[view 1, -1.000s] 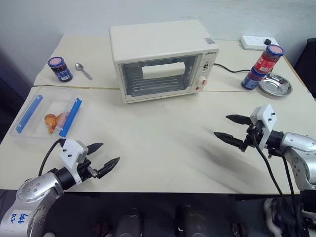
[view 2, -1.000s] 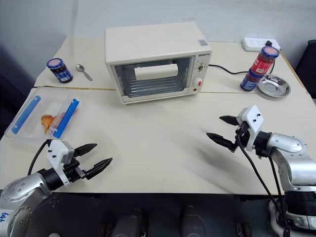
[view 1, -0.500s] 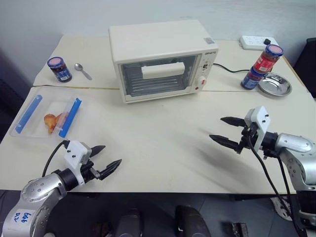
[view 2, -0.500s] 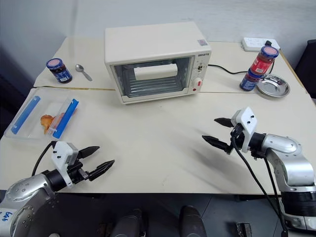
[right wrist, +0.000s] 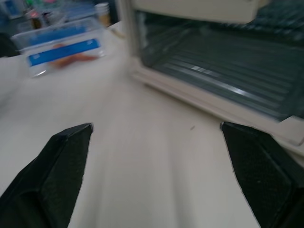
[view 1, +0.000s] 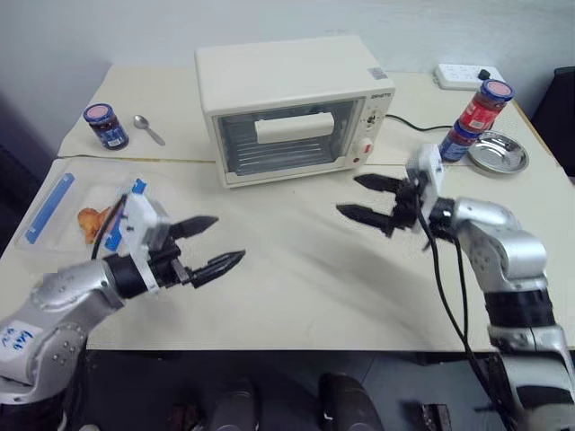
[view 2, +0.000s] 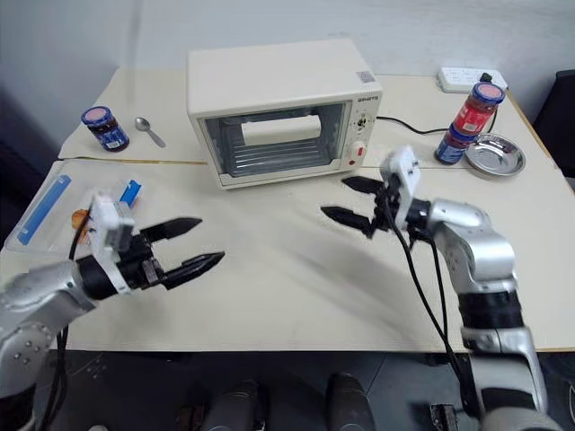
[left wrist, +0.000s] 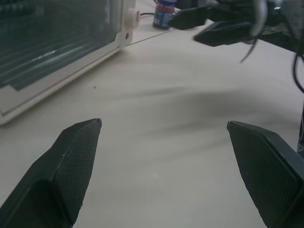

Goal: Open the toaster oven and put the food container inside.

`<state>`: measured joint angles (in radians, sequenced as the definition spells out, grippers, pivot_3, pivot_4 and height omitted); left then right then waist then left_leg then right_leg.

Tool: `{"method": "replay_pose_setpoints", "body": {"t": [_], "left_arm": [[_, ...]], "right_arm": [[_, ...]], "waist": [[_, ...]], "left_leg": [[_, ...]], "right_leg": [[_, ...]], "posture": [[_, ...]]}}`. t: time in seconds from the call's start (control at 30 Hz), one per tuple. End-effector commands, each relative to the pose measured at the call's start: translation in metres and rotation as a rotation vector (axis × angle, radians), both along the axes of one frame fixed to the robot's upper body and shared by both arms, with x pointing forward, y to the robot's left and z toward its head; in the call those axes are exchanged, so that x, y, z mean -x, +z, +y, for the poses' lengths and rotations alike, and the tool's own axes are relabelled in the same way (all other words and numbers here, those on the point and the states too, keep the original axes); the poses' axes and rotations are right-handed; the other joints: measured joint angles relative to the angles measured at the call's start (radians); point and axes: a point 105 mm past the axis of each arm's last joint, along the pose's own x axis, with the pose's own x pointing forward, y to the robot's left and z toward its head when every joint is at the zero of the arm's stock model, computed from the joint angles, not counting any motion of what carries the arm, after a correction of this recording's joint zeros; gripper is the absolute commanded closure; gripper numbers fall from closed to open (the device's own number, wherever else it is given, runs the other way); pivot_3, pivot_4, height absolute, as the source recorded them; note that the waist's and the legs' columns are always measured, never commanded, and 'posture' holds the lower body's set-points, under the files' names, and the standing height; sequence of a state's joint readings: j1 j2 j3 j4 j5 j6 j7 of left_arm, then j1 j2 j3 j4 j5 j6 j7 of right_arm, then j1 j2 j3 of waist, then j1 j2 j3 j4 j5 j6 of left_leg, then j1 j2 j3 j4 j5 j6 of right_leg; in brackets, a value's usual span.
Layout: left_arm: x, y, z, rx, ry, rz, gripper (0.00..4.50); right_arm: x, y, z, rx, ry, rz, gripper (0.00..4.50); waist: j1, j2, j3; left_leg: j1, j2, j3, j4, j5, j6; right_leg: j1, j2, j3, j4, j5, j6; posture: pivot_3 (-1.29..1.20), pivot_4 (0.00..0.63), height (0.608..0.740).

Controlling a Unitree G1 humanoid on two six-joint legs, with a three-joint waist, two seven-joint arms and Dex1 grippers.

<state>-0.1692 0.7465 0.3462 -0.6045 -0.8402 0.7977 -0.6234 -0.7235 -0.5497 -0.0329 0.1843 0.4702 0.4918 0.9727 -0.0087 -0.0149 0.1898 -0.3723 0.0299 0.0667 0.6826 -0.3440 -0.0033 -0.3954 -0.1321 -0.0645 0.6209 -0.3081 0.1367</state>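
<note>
**Both arms up, oven door shut**

I am holding my left gripper (view 1: pixel 209 242) and my right gripper (view 1: pixel 366 197) above the matte cream table (view 1: pixel 296 269), both spread wide with nothing between their tapered, cross-hatched black fingers (left wrist: pixel 71 171). Since a second ago, both have risen and swung inward; the right one has come from the table's 4 o'clock edge to just in front of the toaster oven (view 1: pixel 292 108).

That boxy, cream-white oven is sitting at 12 o'clock, its glass door closed under a rounded bar handle (view 1: pixel 293 127). Its panel lettering is too small to read.

The food container (view 1: pixel 81 214), clear plastic with blue clips, is lying at 9 o'clock, just behind my left wrist.
</note>
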Motion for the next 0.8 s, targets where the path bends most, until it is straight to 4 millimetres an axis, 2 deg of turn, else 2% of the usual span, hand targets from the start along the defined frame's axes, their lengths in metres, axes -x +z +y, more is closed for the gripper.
{"method": "replay_pose_setpoints", "body": {"t": [0.03,0.17,0.3,0.4,0.63,0.8], "left_arm": [[0.002,0.026,-0.001,0.005,-0.042,-0.064,0.0],[-0.002,0.047,0.001,-0.01,-0.042,-0.124,0.0],[-0.008,0.049,0.005,-0.032,-0.011,-0.149,0.0],[-0.009,0.048,0.005,-0.036,-0.007,-0.156,0.0],[-0.013,0.045,0.009,-0.035,0.031,-0.164,0.0],[-0.023,0.046,0.014,-0.03,0.071,-0.173,0.0]], "right_arm": [[-0.021,0.013,0.004,-0.009,-0.025,-0.04,0.03],[-0.038,0.027,0.021,-0.01,-0.01,-0.086,0.03],[-0.045,0.042,0.037,-0.042,0.019,-0.116,0.03],[-0.041,0.05,0.046,-0.056,0.07,-0.134,0.03],[-0.006,0.054,0.058,-0.065,0.273,-0.167,0.03],[0.017,0.035,0.058,-0.041,0.33,-0.135,0.03]], "waist": [[0.001,0.0,0.0],[-0.008,0.0,0.0],[-0.022,0.001,0.001],[-0.023,0.001,0.001],[-0.023,0.001,0.001],[-0.025,0.002,0.001]], "left_leg": [[0.0,0.0,0.0,0.0,0.0,0.0],[-0.003,-0.001,0.0,0.0,0.0,0.0],[-0.003,-0.001,0.0,0.0,0.0,0.0],[-0.003,-0.001,0.0,0.0,0.0,-0.001],[-0.003,0.0,-0.001,0.0,0.0,-0.001],[-0.003,0.0,0.0,-0.001,0.0,-0.002]], "right_leg": [[0.0,0.0,0.0,0.0,0.0,0.0],[-0.002,0.001,-0.001,-0.001,0.0,0.0],[-0.002,0.001,-0.002,-0.001,0.0,0.0],[-0.002,0.002,-0.002,-0.001,0.0,0.0],[-0.002,0.002,-0.001,0.0,0.0,0.0],[-0.003,0.003,-0.001,0.0,0.0,0.0]], "posture": [[0.0,0.15,0.74],[0.0,0.15,0.74],[0.0,0.15,0.74],[0.0,0.15,0.74],[0.0,0.15,0.74],[0.0,0.15,0.74]]}}
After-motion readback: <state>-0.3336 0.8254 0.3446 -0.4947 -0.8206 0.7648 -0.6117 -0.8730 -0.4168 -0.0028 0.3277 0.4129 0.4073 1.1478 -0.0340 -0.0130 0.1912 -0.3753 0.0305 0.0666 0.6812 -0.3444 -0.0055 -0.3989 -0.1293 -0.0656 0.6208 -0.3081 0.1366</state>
